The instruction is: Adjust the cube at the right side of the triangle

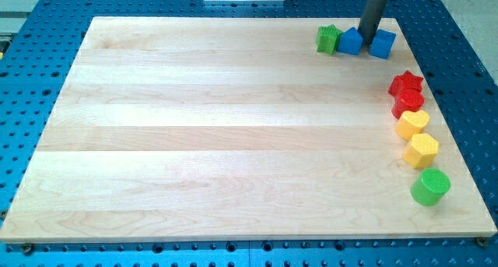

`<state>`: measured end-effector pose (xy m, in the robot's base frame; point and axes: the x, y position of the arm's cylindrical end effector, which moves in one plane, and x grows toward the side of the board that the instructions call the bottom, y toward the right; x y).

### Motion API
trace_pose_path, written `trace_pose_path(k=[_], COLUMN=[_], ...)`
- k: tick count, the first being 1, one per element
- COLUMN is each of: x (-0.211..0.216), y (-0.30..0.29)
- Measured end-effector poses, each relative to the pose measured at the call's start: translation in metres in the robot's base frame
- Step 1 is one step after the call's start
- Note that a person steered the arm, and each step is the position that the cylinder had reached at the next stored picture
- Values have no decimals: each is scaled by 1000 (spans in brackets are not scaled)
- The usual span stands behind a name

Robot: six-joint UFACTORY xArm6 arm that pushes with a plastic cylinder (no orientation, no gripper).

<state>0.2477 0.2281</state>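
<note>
- My tip [364,40] sits at the view's top right of the wooden board [233,142], wedged between two blue blocks.
- The blue cube [382,43] lies just to the view's right of the tip, apparently touching.
- The blue triangle [350,41] is just on the tip's left, with a green star [327,39] beyond it.
- No jaws here, only a bare rod.
- A nudge rightward looks like the next move.
</note>
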Motion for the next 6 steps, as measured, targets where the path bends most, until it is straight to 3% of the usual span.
trace_pose_path(k=[1,2,3,4,5,6], x=[-9,73,65,82,68,57], y=[88,49,4,28,59,33])
